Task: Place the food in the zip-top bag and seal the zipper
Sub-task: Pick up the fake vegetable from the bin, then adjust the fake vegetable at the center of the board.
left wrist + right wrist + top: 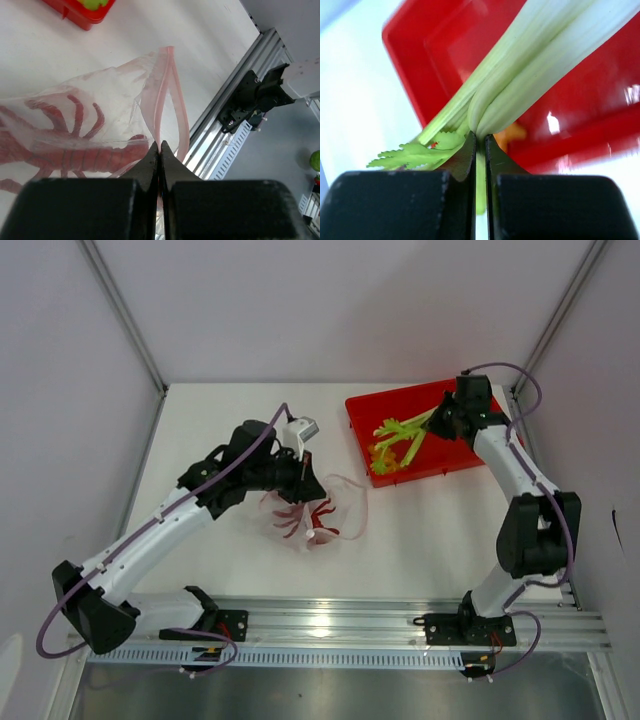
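Currently, left jaws pinching zipper (pixel 161 95) of zip-top bag (pixel 100 95), right jaws clamping green stalk (pixel 535 65) over red tray (pixel 450 45)

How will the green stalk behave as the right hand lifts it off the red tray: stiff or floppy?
Probably fairly stiff: the green stalk shows straight ribs running from the right hand. Its thin leaves look floppy and may droop. Long and pinched at one narrow spot, it could pivot in the grip.
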Controlling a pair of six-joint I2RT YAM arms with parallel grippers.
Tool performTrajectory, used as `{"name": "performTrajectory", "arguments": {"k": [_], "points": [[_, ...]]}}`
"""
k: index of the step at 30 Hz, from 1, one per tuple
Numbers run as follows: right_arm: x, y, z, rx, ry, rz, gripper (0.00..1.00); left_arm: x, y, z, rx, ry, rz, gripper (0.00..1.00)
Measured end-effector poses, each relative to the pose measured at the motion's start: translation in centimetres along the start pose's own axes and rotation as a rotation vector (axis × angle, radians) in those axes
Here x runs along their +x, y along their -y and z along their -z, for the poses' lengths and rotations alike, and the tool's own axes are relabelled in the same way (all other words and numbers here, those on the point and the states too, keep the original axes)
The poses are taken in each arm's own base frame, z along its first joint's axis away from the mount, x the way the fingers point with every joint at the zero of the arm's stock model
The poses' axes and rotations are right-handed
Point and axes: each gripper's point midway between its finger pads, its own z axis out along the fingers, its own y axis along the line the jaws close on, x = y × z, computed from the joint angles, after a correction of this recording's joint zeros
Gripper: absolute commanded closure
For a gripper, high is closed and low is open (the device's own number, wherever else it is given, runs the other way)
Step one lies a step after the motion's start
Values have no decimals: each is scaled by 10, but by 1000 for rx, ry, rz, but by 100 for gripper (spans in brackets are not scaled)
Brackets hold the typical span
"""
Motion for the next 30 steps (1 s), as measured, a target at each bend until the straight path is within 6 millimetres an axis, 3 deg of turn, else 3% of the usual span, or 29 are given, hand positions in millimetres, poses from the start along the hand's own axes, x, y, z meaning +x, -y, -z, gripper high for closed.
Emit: {"name": "performTrajectory", "arguments": {"k": [3,6,9,14,18,22,27,29,30], "points": [[28,-6,48,-12,-38,78,100,-4,-10,8,-37,14,9,100],[49,-17,82,-48,-53,141,100,-12,-20,18,-70,29,11,100],[85,-20,120,-70,-98,204,100,-20,-29,27,-98,52,17,99],[176,-24,162,-127,-273,333,100,-22,-36,40,-124,74,26,99],[266,-22,189,-161,-459,465,100,-20,-35,42,-120,67,30,99],[324,-3,206,-146,-583,554,100,-13,-35,41,-114,65,34,100],[352,29,198,-62,-635,519,100,-2,-34,43,-104,60,46,99],[358,38,193,-40,-640,502,94,-2,-34,43,-103,64,48,100],[361,40,191,-32,-643,493,78,-2,-33,43,-103,65,48,99]]}}
